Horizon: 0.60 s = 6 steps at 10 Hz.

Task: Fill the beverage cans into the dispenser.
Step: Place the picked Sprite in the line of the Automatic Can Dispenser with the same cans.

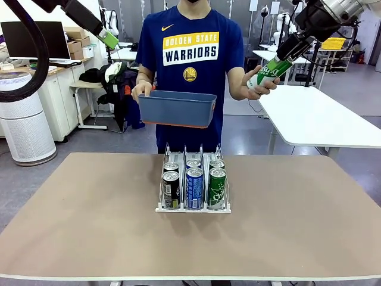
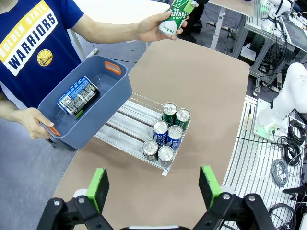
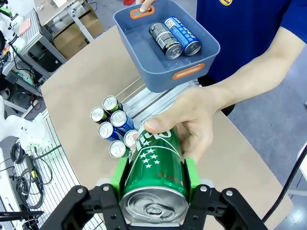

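My right gripper [image 3: 155, 176] is shut on a green can [image 3: 156, 165], held up high at the far right [image 1: 271, 70]. The person's hand [image 3: 194, 120] grips the same can from the other end. The white wire dispenser [image 1: 193, 210] stands mid-table. Its three lanes hold dark [image 1: 171, 186], blue [image 1: 194, 186] and green [image 1: 216, 186] cans in front, each with another can behind. My left gripper [image 2: 153, 187] hangs open high above the table's left side, with nothing between its green pads.
The person's other hand holds a blue-grey plastic bin [image 1: 177, 110] above the far table edge, behind the dispenser. In it lie a blue can [image 3: 182, 34] and a dark can [image 3: 165, 40]. Bare tabletop surrounds the dispenser.
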Each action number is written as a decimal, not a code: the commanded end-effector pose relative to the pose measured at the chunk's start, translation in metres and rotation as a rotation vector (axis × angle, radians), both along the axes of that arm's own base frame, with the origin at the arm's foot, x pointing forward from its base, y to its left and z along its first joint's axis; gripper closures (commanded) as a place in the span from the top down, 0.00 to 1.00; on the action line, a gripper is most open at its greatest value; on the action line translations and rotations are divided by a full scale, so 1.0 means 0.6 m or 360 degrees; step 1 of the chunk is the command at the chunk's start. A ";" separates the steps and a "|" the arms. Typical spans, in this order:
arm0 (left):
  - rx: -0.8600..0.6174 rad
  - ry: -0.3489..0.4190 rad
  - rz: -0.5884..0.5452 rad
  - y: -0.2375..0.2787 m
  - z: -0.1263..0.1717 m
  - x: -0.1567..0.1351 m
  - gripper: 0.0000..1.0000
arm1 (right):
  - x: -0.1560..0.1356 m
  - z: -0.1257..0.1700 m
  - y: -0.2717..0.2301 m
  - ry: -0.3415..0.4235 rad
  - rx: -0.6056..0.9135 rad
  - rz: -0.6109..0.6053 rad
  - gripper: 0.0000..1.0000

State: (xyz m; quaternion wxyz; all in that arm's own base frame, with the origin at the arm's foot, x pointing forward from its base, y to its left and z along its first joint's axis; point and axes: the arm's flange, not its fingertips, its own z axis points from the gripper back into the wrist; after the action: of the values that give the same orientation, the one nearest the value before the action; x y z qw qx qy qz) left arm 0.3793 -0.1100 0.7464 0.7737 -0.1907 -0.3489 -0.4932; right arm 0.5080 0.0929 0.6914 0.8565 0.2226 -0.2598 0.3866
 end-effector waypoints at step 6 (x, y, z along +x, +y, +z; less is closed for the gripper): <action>0.0007 0.0013 0.0002 0.002 -0.001 -0.003 1.00 | 0.000 -0.001 0.001 0.0002 -0.0004 0.0004 0.00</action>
State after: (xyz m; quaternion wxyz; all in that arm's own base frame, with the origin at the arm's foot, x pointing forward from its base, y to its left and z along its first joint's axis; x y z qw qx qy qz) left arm 0.3793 -0.1099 0.7464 0.7737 -0.1907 -0.3489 -0.4932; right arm 0.5081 0.0930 0.6905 0.8567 0.2226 -0.2589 0.3866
